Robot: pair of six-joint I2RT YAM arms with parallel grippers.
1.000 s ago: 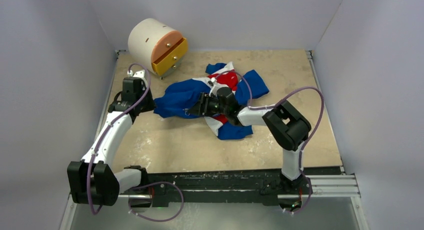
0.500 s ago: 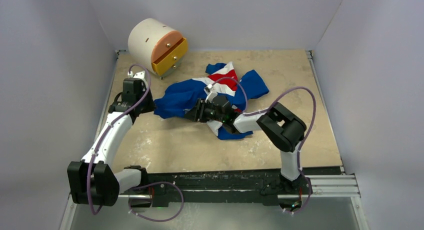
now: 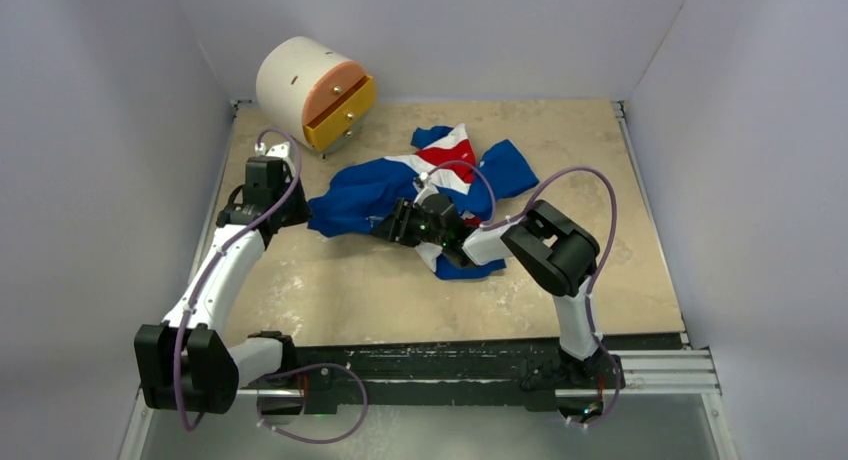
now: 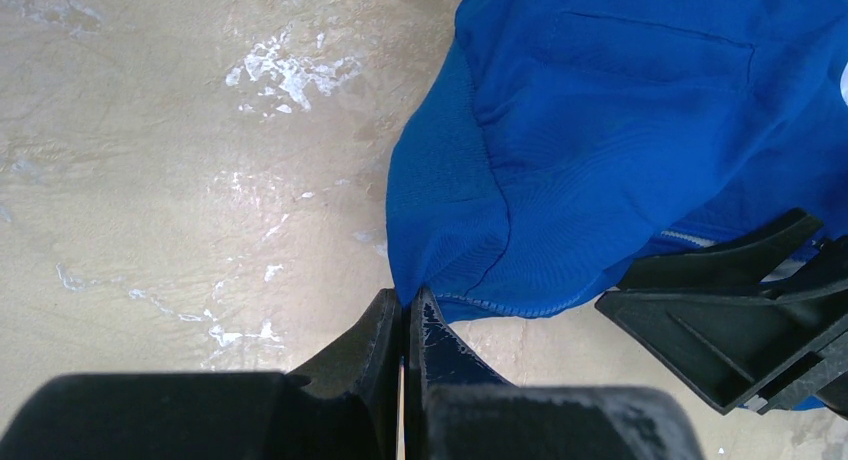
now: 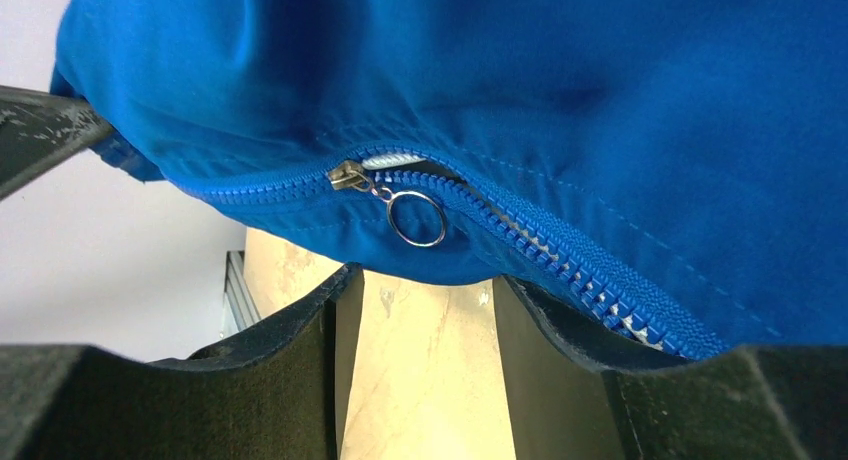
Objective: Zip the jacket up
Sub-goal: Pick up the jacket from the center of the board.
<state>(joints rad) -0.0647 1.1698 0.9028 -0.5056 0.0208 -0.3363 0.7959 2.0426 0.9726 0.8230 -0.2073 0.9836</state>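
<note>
Jacket (image 3: 365,195) lies crumpled on the table (image 3: 350,290), just in front of the white drum (image 3: 295,80), its middle hidden under the right arm (image 3: 545,250). Left gripper (image 4: 405,325) is pinched shut on its drum-side hem corner. Right gripper (image 5: 420,290) stands open, empty, below the zipper's ring pull (image 5: 417,218)

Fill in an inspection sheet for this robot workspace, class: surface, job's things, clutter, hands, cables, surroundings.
Surface: beige tabletop, scuffed with white marks.
Job's things: blue, white and red jacket lying crumpled; teeth apart on one side of the zip pull.
Clutter: white drum-shaped drawer unit with a yellow drawer, far left corner.
Hands: left hand shut on the jacket's hem; right hand open, just below the zip pull.
Cables: purple cables loop along both arms.
Surroundings: plain pale walls on three sides.
</note>
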